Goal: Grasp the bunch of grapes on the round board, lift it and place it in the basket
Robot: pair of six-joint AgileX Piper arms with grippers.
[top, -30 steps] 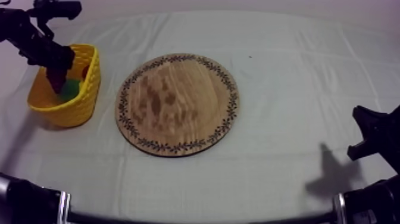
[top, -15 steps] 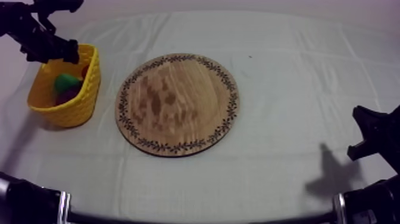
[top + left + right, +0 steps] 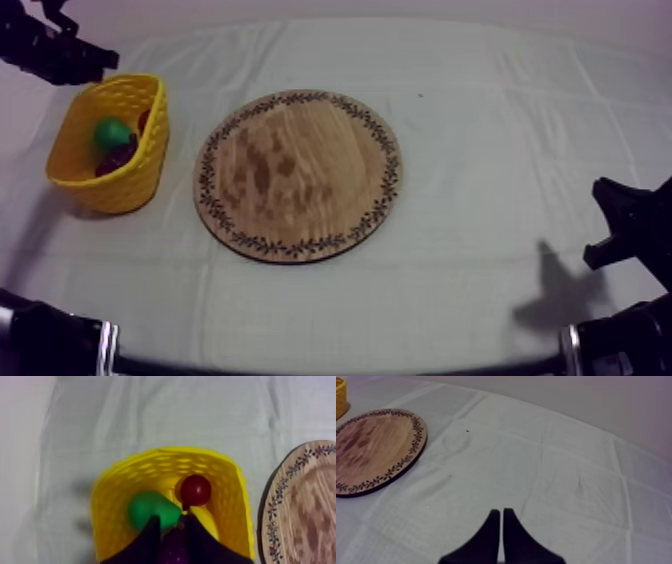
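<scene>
The bunch of grapes (image 3: 119,158) lies dark purple inside the yellow basket (image 3: 130,188) at the table's left, beside a green pear (image 3: 110,133) and a small red fruit (image 3: 145,118). My left gripper (image 3: 98,62) hangs above and behind the basket's far rim. In the left wrist view its fingers (image 3: 150,538) stand a little apart over the basket (image 3: 150,466), holding nothing, with the grapes (image 3: 174,550) showing below the gap. The wooden board (image 3: 298,175) is bare. My right gripper (image 3: 501,512) is shut on nothing, well above the table's right (image 3: 612,225).
The pear (image 3: 149,508) and red fruit (image 3: 195,489) take up the basket's middle. The board's patterned rim (image 3: 272,511) lies close beside the basket. Bare cloth stretches from the board (image 3: 371,446) to the right arm.
My left gripper has risen out of the basket, leaving the grapes inside. Its fingers have come closer together. The right arm has not moved.
</scene>
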